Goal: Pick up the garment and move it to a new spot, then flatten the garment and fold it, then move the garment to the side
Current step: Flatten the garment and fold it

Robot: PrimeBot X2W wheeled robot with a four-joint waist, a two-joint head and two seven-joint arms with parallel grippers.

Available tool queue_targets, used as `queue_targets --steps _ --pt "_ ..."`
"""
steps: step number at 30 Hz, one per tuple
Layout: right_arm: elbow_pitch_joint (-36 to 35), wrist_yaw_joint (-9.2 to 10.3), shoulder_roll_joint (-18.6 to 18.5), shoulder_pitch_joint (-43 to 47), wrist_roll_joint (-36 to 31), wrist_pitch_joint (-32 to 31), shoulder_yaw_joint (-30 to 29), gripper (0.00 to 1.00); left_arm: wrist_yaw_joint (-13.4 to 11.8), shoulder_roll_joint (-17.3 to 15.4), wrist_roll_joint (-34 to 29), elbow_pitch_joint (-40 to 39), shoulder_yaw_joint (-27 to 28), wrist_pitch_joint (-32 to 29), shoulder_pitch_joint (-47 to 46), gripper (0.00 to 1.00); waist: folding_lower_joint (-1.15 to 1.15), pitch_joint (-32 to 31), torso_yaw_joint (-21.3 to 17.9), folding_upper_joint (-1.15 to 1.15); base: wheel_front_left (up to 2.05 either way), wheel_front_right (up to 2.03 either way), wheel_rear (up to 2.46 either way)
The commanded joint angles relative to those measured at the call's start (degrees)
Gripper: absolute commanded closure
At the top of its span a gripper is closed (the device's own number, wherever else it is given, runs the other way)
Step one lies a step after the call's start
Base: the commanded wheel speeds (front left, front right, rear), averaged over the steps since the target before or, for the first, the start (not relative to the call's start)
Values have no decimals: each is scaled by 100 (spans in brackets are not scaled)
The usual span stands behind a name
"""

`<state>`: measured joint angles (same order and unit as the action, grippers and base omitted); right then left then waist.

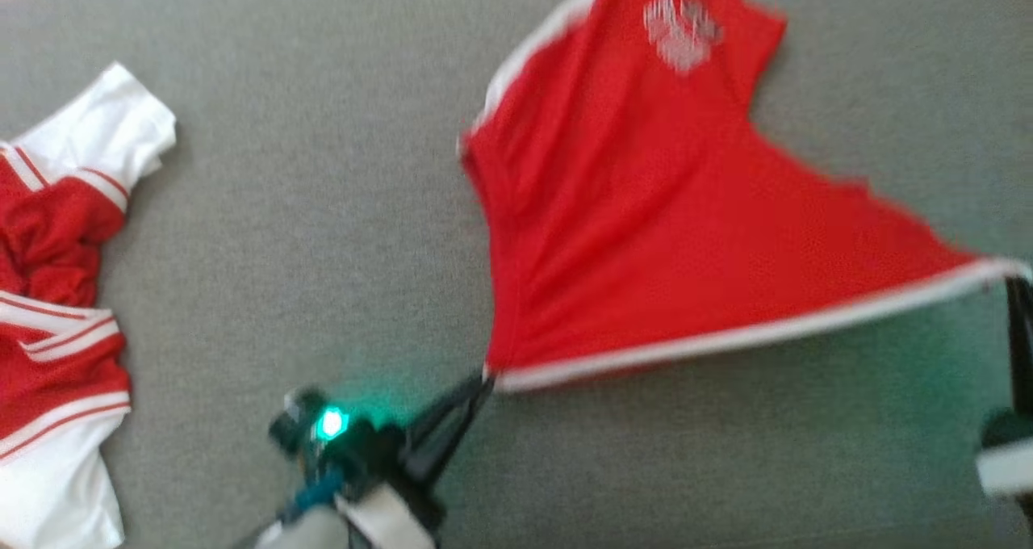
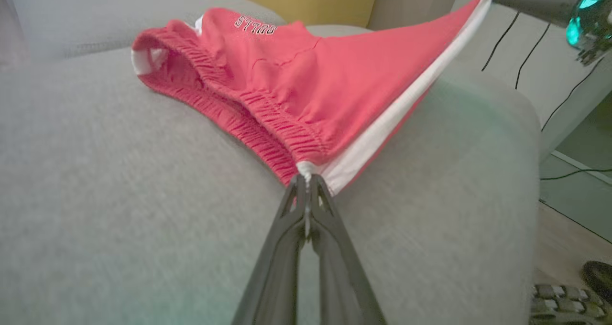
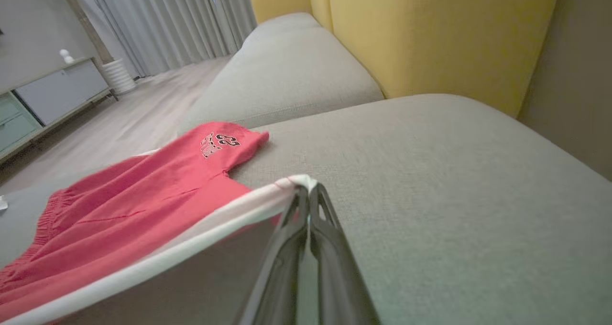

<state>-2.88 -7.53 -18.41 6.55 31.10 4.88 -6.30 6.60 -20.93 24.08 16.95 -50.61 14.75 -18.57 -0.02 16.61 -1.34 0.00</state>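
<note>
Red shorts (image 1: 646, 210) stretch across the centre and right of the head view, far end resting on the grey sofa cushion (image 1: 323, 250). Left gripper (image 2: 306, 178) pinches the waistband end of the white side stripe (image 1: 726, 335); right gripper (image 3: 306, 189) pinches its hem end (thin bites, both). Pulling tauter could slip one corner free, and that side would crumple.

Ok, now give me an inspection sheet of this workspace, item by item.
Surface: grey sofa cushion.
Job's things: red shorts with white trim, stretched between both grippers, far part resting on the cushion.
Clutter: crumpled red and white garment at the robot's left.
Grippers: left gripper shut on the waistband corner; right gripper shut on the white-trimmed corner.
Cables: thin black cables against the wall beyond the cushion.
Surroundings: yellow backrest, curtains, low cabinet.
</note>
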Motion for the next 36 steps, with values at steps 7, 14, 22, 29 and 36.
queue_targets --steps 7,14,22,29,36 --pt "-1208 4 -254 1137 247 -287 -843 100 -360 -362 202 -684 126 -144 644 100 2 -582 -13 0 0 0 0" --pt "-1562 4 -155 866 95 -611 -1252 100 -494 -192 745 -1549 342 -504 675 100 2 -603 249 0 0 0 0" --pt "-712 4 -415 -673 -271 -1223 -896 100 -277 659 1450 -1258 527 -800 -137 100 2 -170 817 0 0 0 0" --pt "234 4 -1062 -1859 -321 -1798 -448 100 -41 1271 1678 -361 478 -803 -1075 100 2 319 1368 0 0 0 0" --pt "1105 4 -1456 -3061 -369 -2081 356 100 56 1552 1938 424 442 -657 -1783 100 2 737 1583 0 0 0 0"
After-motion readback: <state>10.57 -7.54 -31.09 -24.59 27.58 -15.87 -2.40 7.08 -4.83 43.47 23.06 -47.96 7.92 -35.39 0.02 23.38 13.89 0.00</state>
